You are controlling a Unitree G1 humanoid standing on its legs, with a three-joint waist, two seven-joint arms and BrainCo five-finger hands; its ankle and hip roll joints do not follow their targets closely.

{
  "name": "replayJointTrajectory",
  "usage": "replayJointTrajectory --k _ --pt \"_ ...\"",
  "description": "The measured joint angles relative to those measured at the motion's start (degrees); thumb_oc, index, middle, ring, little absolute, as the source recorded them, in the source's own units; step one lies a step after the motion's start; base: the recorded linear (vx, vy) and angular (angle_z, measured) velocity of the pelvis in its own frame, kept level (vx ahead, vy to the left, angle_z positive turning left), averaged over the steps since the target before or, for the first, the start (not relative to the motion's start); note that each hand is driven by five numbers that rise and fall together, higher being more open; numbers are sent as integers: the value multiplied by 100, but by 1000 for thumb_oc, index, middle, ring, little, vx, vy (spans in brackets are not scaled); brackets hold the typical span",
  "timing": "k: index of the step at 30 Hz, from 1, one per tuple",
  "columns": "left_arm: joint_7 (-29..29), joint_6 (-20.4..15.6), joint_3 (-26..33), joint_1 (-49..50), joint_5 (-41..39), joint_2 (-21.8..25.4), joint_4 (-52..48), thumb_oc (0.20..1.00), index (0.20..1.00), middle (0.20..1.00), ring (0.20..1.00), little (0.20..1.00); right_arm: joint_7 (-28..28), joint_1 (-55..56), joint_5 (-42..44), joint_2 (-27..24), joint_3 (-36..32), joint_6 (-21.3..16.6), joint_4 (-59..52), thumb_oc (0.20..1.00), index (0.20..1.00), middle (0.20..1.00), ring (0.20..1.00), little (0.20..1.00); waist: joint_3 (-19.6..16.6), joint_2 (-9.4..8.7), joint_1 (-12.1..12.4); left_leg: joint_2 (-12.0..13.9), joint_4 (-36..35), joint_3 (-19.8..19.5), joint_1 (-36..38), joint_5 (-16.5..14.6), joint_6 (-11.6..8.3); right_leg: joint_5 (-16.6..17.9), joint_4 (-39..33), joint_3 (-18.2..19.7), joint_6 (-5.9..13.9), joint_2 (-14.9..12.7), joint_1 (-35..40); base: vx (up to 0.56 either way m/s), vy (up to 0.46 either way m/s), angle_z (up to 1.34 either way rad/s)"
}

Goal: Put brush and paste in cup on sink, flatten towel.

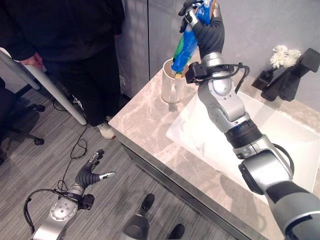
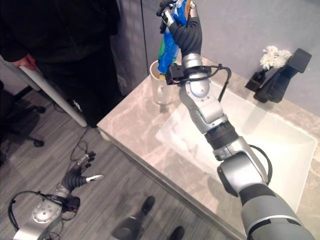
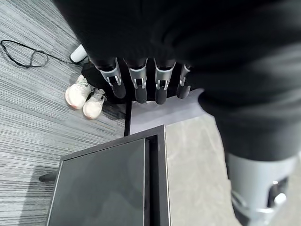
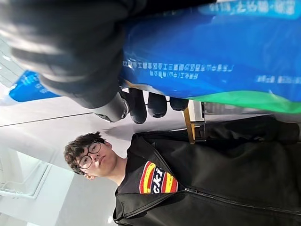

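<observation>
My left hand (image 1: 89,173) hangs low over the grey floor (image 1: 30,170), well clear of the counter (image 1: 150,122) and on the near side of it; its fingers (image 3: 139,84) are straight and slightly spread, holding nothing.

Next out from me, the counter is a beige marbled slab with a white rectangular sink basin (image 1: 280,135) set into it. Whether anything lies in the basin I cannot tell for certain.

The cup (image 1: 172,82) stands upright on the counter, beside the basin's far left corner. It is a pale, translucent white tumbler. Something yellowish-brown shows at its rim, too small for me to identify.

My right hand (image 1: 207,25) is raised above the cup, fingers (image 4: 136,106) curled round the toothpaste tube (image 1: 185,45). The tube is blue with a green band toward its lower end and white print along its side; it hangs tilted, lower end pointing down at the cup's mouth and reaching about rim level. I cannot tell whether it has entered the cup. A light brown stick-like item (image 2: 191,7) shows at the top of the same grip; possibly the brush, not confirmed.

Beyond the basin, at the back of the counter against the wall, a black faucet (image 1: 290,72) stands beside white flowers (image 1: 282,55).

A person in a dark jacket (image 1: 75,30) stands on the floor past the counter's left end, a white sneaker (image 1: 106,131) near the counter's corner.
</observation>
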Motion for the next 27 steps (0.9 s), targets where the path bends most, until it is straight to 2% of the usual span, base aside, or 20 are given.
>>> replayJointTrajectory --k 3,7,19,27 --pt "2 0 0 0 0 0 2 1000 1000 1000 1000 1000 1 -1 0 0 0 3 54 200 200 200 200 200 9 -16 -3 1 0 0 -2 -1 -1 -1 0 1 1 1 -2 0 0 0" --pt "4 3 -1 2 2 -1 7 1000 1000 1000 1000 1000 2 -13 0 -2 -1 4 85 200 200 200 200 200 64 -139 -1 9 0 -3 -68 -1 -1 -1 0 1 1 12 -64 0 0 0" --pt "18 3 0 -9 25 -2 8 1000 1000 1000 1000 1000 2 -21 0 -56 0 11 156 200 200 200 200 200 73 -150 -7 -9 0 -12 -98 1 1 -2 0 -7 6 -3 -87 0 0 0" --pt "24 3 0 -9 25 -11 9 1000 1000 1000 1000 1000 4 -27 2 -53 1 11 159 200 200 200 200 200 159 -251 -8 -14 1 -7 -97 1 1 -2 0 -2 6 -11 -87 0 0 0"
